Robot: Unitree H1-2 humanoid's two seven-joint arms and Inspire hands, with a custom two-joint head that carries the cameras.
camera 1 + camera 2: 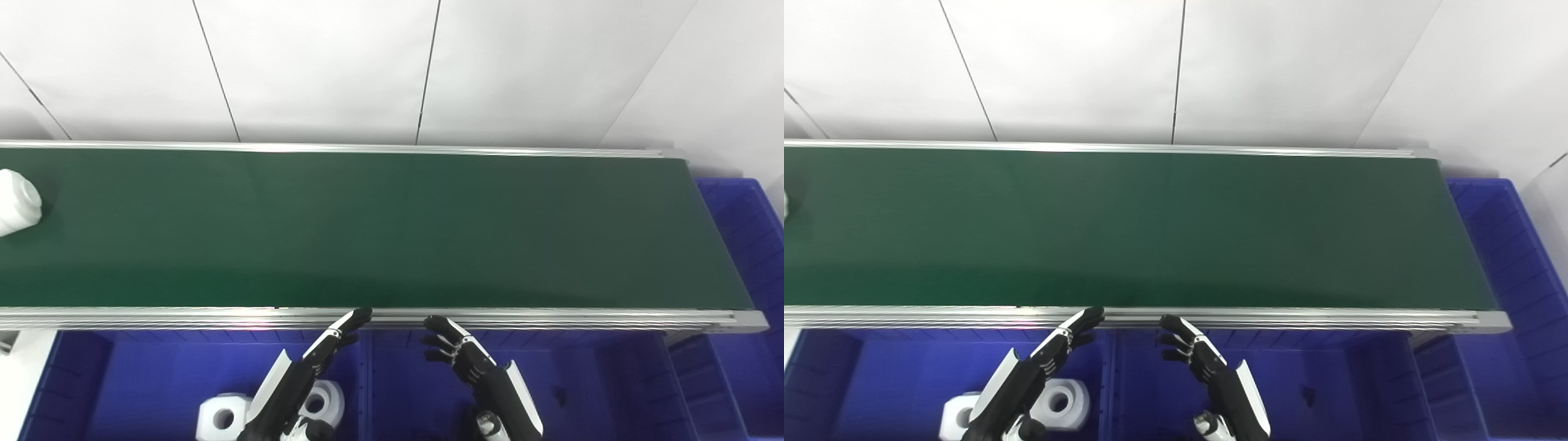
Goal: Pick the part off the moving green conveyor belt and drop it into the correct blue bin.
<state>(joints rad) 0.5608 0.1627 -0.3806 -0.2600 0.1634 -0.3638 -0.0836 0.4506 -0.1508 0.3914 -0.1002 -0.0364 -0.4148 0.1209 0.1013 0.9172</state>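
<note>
White part (pixel 18 202), far from left hand (pixel 306 367)

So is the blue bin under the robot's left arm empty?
No. The left blue bin holds two white parts, lying beside the left hand.

Readable text: I find none from here.
Conveyor belt (pixel 367 226): I see no markings.
Blue bins (pixel 153 367): I see no labels.

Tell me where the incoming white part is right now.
The white part sits at the conveyor belt's far left edge, well away from both hands, partly cut off in both views.
</note>
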